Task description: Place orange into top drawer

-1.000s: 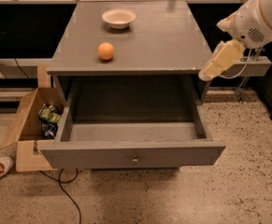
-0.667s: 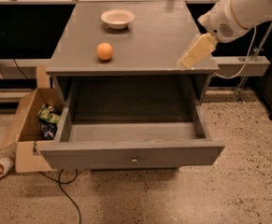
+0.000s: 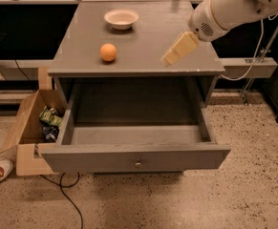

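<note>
**Item 1. Gripper** (image 3: 169, 58) — cream-coloured, on the white arm (image 3: 229, 6) that enters from upper right.
- Change: a sec ago it hung off the right edge of the cabinet. It is now over the cabinet top (image 3: 148, 37), right-front part, tip pointing down-left.
- Travel is leftward, twd the fruit.
- Open or closed: cannot tell from this angle. Nothing seen in it.

**Item 2. Orange** (image 3: 108, 52) — on the cabinet top, left of centre, nr the front edge. Position unchanged, untouched. Well apart from the gripper, w/ bare grey surface between.

**Item 3. Top drawer** (image 3: 105, 157) — pulled out, nothing seen inside, knob at centre of the front panel. Unchanged. Its opening lies below and in front of the orange.

**Item 4. Bowl** (image 3: 121, 18) — cream-white, at the back of the top, behind the orange. Not moved.

**Item 5. Cardboard box** (image 3: 26, 123) — on the floor left of the cabinet, packets inside. Not part of the job.

**Assessment:** approach phase, pick not yet made. The drawer looks ready to receive. Remaining work — reach the orange, grasp, lift, carry fwd past the edge, release inside. The arm prob. needs more leftward travel plus a descent first.
</note>
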You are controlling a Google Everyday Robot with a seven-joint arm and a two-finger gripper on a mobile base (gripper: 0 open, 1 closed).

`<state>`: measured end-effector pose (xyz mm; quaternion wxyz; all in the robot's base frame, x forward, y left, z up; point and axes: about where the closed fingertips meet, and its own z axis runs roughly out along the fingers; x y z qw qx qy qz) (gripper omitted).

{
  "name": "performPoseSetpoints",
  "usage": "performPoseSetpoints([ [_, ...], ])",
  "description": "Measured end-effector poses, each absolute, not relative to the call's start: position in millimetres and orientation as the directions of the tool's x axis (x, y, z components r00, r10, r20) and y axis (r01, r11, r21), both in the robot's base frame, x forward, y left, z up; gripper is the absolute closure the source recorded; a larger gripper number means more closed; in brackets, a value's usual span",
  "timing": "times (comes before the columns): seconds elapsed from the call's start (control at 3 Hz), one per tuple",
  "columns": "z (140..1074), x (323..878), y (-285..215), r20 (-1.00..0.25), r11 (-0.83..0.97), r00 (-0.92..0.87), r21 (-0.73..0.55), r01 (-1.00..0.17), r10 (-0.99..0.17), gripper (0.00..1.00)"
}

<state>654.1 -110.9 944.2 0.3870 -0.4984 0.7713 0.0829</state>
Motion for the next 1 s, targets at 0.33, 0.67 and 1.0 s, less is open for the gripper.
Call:
performPoseSetpoints([
  [0.33,912.9,691.1,-79.4,-0.72,0.448,-0.168,-0.217,-0.867,-0.673,0.0],
  [0.67,891.4,720.2,-51.6,-0.752,0.421,-0.141,-0.194,-0.886,-0.644,0.0],
  [1.0,882.1,738.2,-25.6,-0.802,0.42,-0.123,-0.17,-0.891,-0.584,0.0],
])
